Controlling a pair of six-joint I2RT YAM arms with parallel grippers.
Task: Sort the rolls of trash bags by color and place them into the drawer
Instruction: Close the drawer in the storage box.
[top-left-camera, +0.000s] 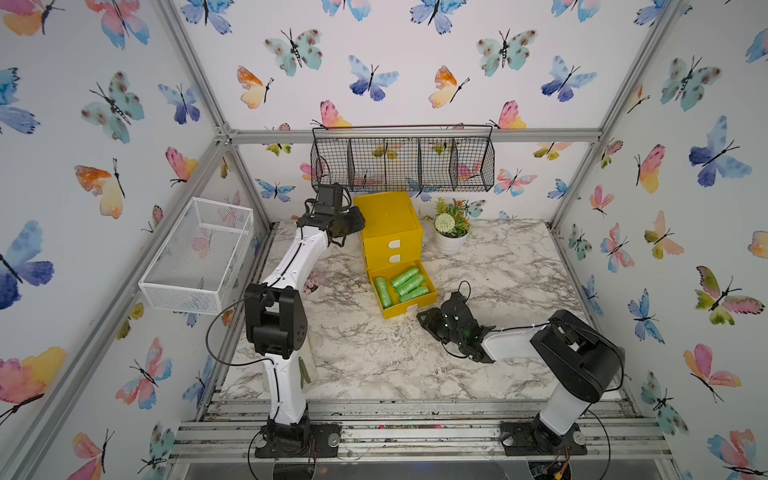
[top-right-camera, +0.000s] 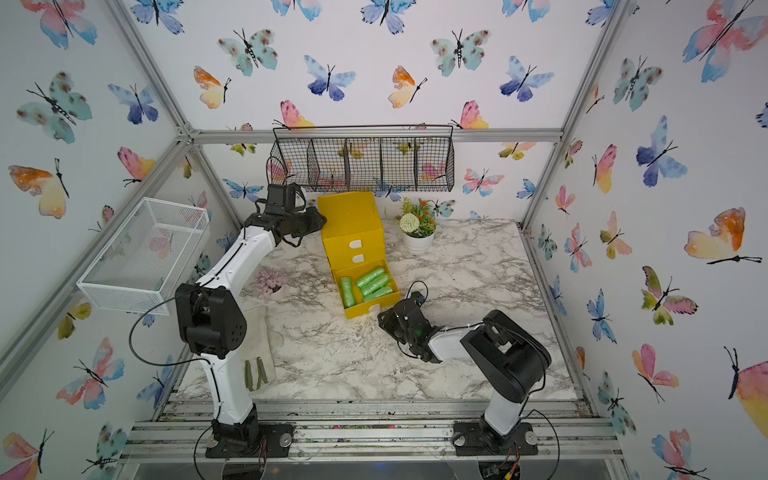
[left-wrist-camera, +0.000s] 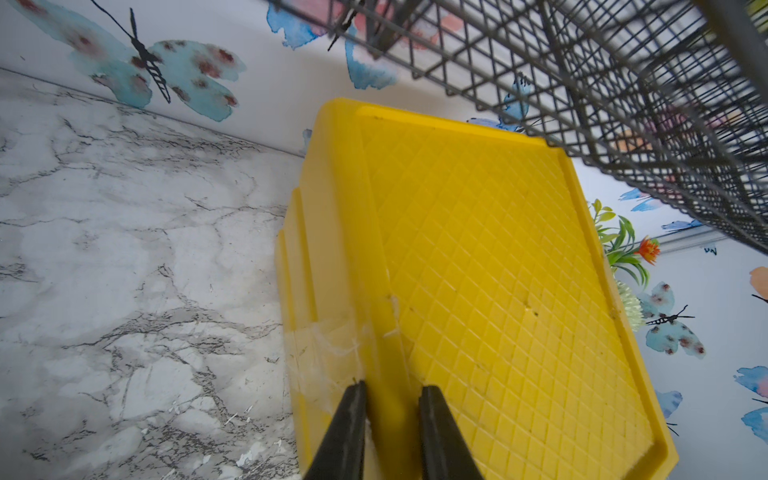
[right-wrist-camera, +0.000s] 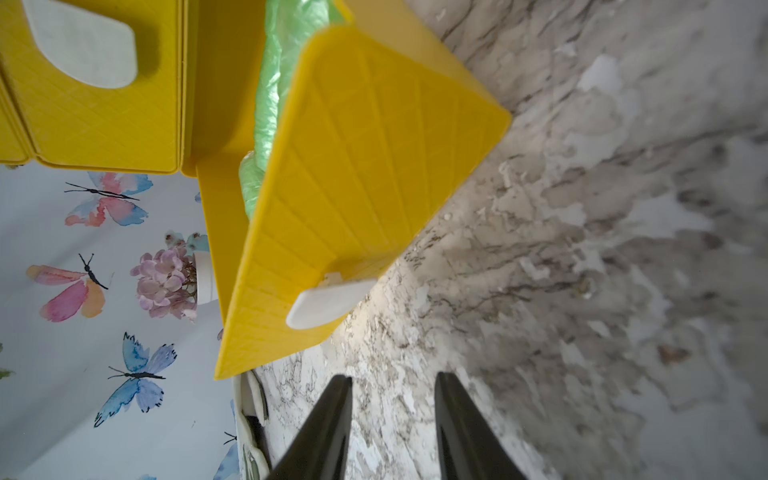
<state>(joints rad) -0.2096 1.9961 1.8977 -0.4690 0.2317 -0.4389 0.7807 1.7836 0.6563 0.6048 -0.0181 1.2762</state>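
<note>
Left hand (left-wrist-camera: 392, 388) is resting at the edge of the yellow three-drawer chest (top-left-camera: 388, 216), on its top at the left arm's side. Its fingers are drawn close together with the raised rim showing between them, though I cannot tell whether they are actually pinching it. Right hand (right-wrist-camera: 392, 380) is hovering low over the table (top-left-camera: 498, 266), fingers apart and empty, just short of the white tab handle (right-wrist-camera: 328, 303) on the bottom drawer (right-wrist-camera: 361, 166). That drawer is standing pulled out, with four green trash-bag rolls (top-left-camera: 405, 282) lying inside. Both upper drawers are sitting closed and no pink or purple rolls are showing anywhere, so the job is probably coming down to shutting this one. Doing it well is likely calling for the right hand to be pushing squarely on the drawer front near the handle, straight along its slide. Meanwhile the left should be bracing the light chest against skidding toward the wall, and no roll should be riding above the rim and jamming.
</note>
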